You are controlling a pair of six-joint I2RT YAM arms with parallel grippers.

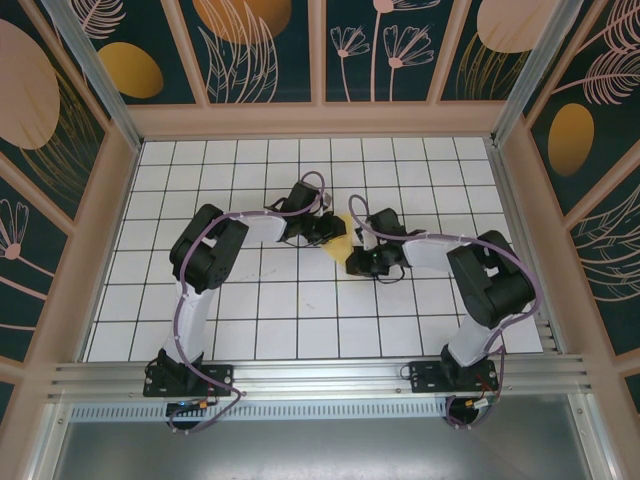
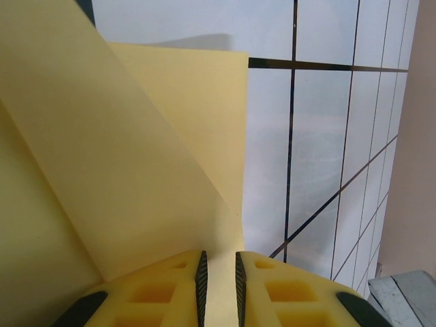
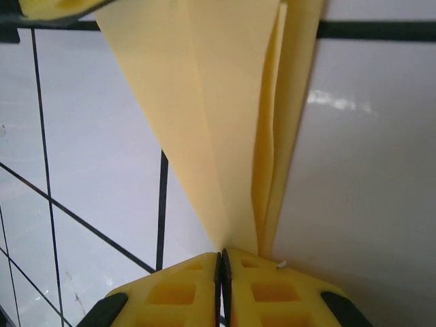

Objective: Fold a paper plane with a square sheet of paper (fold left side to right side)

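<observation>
**Two grippers meet at a folded yellow sheet in the middle of the table**

From where I stand, the sheet of paper (image 1: 340, 244) is almost at the centre of the white grid table (image 1: 200, 320), and only a small yellow part of it shows between the two black wrists. The left gripper (image 1: 323, 230) is at about 10 o'clock from the paper, and the right gripper (image 1: 358, 262) is at about 4 o'clock from it. Both are very close to it, one on each side.

In the left wrist view the paper is lifted from the table. One big layer goes up from 6 o'clock toward 11 o'clock. Behind it stands a second layer with a straight upper edge near 12 o'clock and a straight side edge facing 3 o'clock. The yellow fingers (image 2: 157, 293) of this gripper are a narrow slit apart, and the paper goes down into this slit. I cannot tell if the pads really press on it.

In the right wrist view the two pads (image 3: 259, 286) are nearly shut, with a small gap still between them. A pointed end of the paper lies just beyond their tips. From this point the paper opens like a fan toward 12 o'clock, with a long crease in it and several thin layers lying together on the side toward 1 o'clock. The tiles are visible below it at 9 o'clock and 3 o'clock.
</observation>
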